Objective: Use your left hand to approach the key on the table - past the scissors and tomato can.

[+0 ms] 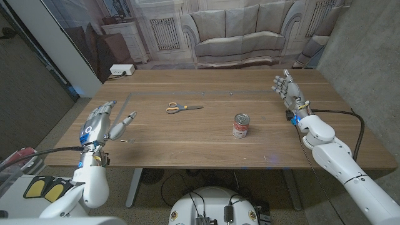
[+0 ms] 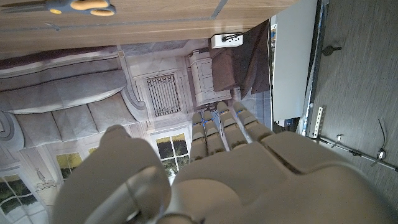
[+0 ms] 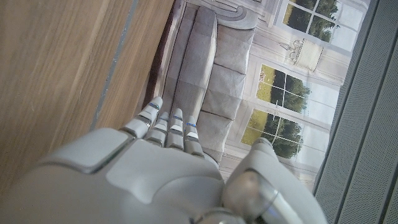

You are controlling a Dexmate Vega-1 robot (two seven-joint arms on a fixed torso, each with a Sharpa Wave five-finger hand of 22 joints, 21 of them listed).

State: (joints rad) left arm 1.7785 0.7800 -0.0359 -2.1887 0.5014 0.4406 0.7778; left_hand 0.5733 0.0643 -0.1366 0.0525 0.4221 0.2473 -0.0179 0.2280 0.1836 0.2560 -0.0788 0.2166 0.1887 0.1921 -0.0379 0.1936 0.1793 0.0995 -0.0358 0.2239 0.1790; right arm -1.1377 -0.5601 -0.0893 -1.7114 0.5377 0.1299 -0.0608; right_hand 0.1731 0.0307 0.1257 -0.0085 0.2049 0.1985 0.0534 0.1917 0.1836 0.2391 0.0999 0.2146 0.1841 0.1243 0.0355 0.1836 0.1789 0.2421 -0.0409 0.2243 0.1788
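At the bench's near left edge, I see my left hand held above the wood with its fingers spread and nothing in it. Just beside its thumb, toward the middle of the bench, lies the key, small and pale on the wood, not touched by the hand. Farther out and to the right are the scissors with orange handles, lying flat, and beyond them, nearer the front edge, the tomato can stands upright. Well apart on the far right, my right hand is raised with its fingers apart, holding nothing. The left wrist view catches the scissors' handles on the bench.
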